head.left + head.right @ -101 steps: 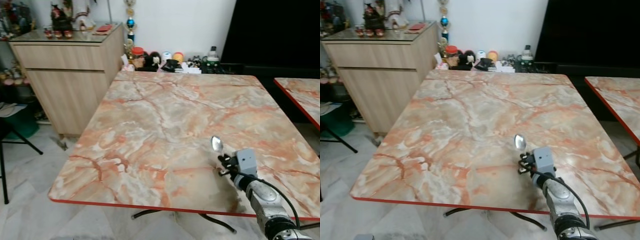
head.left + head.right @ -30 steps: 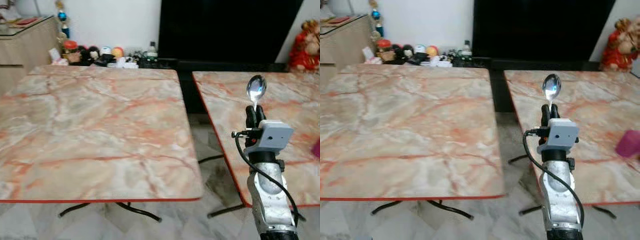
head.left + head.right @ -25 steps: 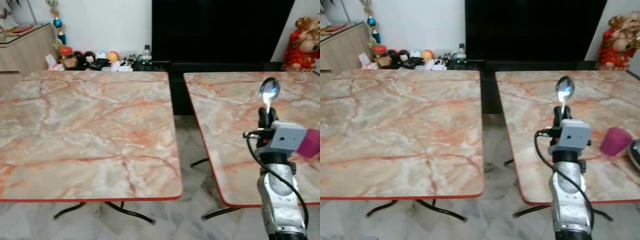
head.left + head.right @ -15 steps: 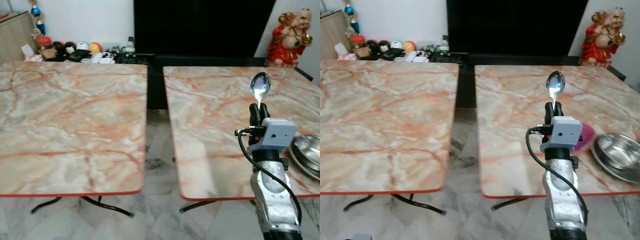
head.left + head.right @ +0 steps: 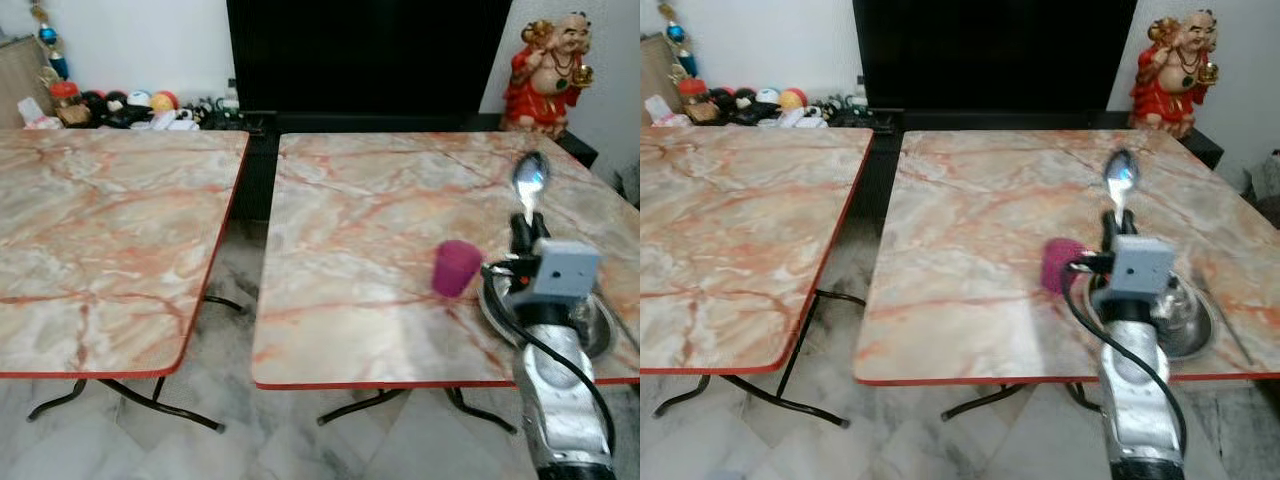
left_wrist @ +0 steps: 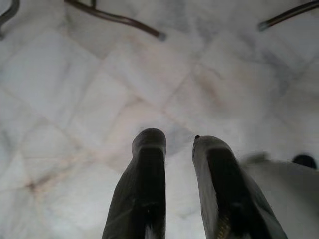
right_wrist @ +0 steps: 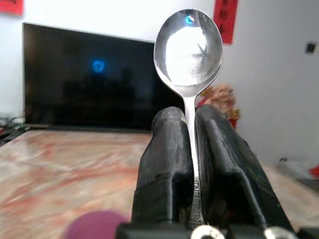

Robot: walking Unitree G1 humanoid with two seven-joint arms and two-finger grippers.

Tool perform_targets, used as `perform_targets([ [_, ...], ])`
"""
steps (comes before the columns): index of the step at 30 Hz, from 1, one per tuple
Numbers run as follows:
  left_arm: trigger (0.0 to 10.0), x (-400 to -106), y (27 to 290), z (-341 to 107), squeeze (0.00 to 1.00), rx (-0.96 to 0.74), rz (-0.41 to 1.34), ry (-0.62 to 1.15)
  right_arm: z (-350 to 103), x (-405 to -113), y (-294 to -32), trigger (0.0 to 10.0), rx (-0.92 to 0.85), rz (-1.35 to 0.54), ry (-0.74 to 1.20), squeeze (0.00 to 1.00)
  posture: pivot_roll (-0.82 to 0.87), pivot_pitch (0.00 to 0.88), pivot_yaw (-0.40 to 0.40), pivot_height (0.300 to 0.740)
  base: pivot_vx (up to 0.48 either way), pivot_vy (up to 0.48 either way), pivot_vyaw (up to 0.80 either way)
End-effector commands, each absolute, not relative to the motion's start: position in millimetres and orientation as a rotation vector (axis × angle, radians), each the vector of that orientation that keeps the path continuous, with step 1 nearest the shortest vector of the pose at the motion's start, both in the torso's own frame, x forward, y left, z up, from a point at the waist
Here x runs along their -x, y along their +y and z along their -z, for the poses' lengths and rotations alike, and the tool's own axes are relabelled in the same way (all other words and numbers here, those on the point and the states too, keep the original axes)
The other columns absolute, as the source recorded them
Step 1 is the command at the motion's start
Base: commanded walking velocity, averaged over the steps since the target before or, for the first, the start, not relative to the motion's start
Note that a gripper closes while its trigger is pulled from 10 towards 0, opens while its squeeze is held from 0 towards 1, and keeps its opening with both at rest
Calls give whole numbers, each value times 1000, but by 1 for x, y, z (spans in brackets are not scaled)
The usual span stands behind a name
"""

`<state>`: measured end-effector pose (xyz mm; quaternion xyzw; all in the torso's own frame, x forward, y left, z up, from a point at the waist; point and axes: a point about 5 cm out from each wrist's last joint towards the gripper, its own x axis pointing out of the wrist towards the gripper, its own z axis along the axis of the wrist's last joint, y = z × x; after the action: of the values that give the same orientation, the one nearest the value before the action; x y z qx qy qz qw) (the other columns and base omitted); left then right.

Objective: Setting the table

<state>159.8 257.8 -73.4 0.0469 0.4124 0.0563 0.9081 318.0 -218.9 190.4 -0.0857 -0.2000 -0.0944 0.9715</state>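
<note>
1. Since half a second earlier the head camera had swung right, so the right-hand bench [image 5: 380, 250] now sat centred; the right end effector [image 5: 528, 222] kept its clamp on the spoon [image 5: 529, 180].
2. That spoon stood upright, bowl uppermost, its handle pinched between the two black fingers [image 7: 164, 164].
3. On that bench a magenta cup [image 5: 457, 267] stood just beside a steel bowl [image 5: 600, 325] near the front edge.
4. Down at the robot's side the left end effector [image 6: 178, 142] pointed at the marble floor [image 6: 75, 99], fingers slightly apart and holding nothing.
5. At the back a red figurine [image 5: 545, 70] stood next to a black screen [image 5: 365, 55].
</note>
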Motion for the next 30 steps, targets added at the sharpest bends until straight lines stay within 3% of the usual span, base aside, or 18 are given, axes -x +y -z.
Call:
perform_targets([
  [1,10000,-156,265,73,0,-100,-137,862,-196,-320,-212,10000,165,171,-425,0,4,20,3,740,0,-428,0],
  [14,10000,-156,265,73,0,-99,-137,861,-194,-319,-214,10000,167,178,-415,0,2,23,1,740,0,-400,0],
  [30,10000,-157,264,73,0,-80,-152,855,-192,-319,-218,10000,177,195,-405,0,-1,19,0,740,0,0,0],
])
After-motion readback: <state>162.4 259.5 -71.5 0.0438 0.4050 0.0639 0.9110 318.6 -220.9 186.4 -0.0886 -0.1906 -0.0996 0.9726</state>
